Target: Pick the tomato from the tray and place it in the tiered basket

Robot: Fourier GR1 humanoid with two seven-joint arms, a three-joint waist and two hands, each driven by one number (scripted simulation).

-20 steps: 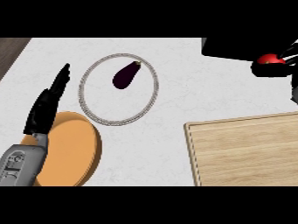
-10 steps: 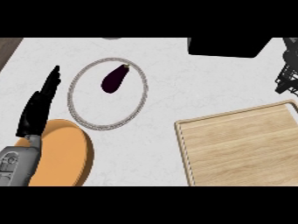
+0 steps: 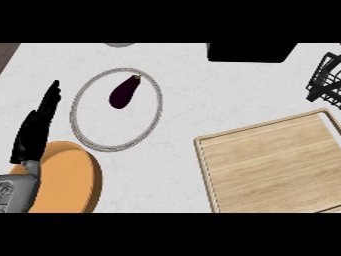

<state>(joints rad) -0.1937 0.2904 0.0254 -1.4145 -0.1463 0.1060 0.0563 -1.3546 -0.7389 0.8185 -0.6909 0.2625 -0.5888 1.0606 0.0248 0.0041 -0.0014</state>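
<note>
One hand [image 3: 34, 131], the left, is held open with fingers straight and rested at the surface's left edge, the wooden tray [image 3: 276, 162] lies bare, and no tomato is visible, presumably carried toward the wire basket [image 3: 337, 82] by the unseen right hand

You're looking down at a kitchen counter here: pale marbled worktop [image 3: 202, 105] with an eggplant [image 3: 124, 93] on a round plate [image 3: 82, 131], an orange plate [image 3: 73, 182], a wooden tray [image 3: 276, 165] and a black wire basket [image 3: 335, 82] at the edge
</note>
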